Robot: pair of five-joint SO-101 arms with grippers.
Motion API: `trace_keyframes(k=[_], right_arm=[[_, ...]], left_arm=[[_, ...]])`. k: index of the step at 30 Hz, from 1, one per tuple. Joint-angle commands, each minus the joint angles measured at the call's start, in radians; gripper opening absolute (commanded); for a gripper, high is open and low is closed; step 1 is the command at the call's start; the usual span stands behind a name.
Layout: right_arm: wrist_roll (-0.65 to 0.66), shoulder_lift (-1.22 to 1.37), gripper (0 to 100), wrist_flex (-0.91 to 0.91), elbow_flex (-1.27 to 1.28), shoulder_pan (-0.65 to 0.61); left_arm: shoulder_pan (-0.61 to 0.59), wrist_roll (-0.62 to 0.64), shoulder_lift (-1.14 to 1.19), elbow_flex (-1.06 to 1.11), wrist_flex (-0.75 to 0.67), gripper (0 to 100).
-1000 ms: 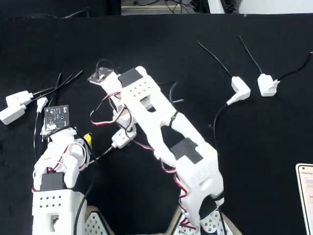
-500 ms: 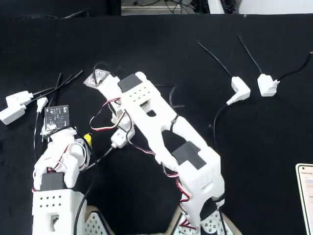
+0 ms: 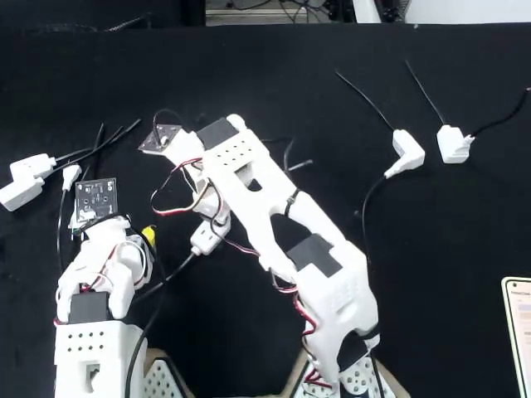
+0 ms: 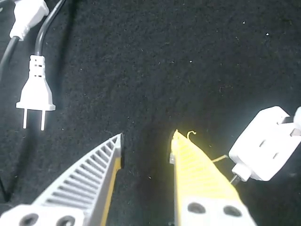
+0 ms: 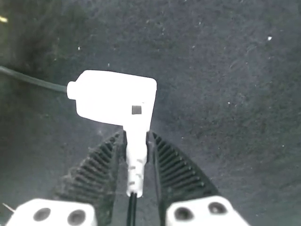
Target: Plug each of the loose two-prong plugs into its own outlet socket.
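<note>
Right claw (image 5: 136, 136): pressed together on the ribbed neck of a white connector (image 5: 113, 96). The block end projects past the fingertips. One cord leaves the block sideways, and another runs back between the fingers.
Left claw (image 4: 147, 136): spread, with nothing between the fingers, low over the bare black tabletop (image 3: 332, 50).
Held connector, position: left of centre on the tabletop in the high view, just beside the left claw. Two slots show on its face in the left wrist view.
Held connector, mating state: cannot tell whether a plug and a socket are joined here.
Two-prong plug (image 4: 35, 92): lying flat near the left claw, both prongs bare, seated in nothing.
Far-left white blocks (image 3: 29, 164): two, close together, each on its own cord, with no claw on them.
Right-side white plug-and-socket pairs (image 3: 408, 151): two, just beside each other but apart, well away from both arms.
Work done: judged a good part. The two right-side plugs are visibly seated in sockets.
Work left: judged some. The bare-pronged plug needs a socket, and the held piece is not yet shown mated.
</note>
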Motion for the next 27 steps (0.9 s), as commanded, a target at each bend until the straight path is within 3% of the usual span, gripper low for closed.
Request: trace_keyframes(k=[1,7,27], right_arm=[[0.035,-0.012,1.0,0.041,-0.084,0.018],[0.077,-0.008,1.0,0.104,-0.150,0.018],[0.069,0.087,1.0,0.075,-0.191,0.034]], left_arm=[[-0.008,0.006,-0.011,-0.012,0.005,18],[-0.008,0.006,-0.011,-0.012,0.005,18],[-0.008,0.006,-0.011,-0.012,0.005,18]])
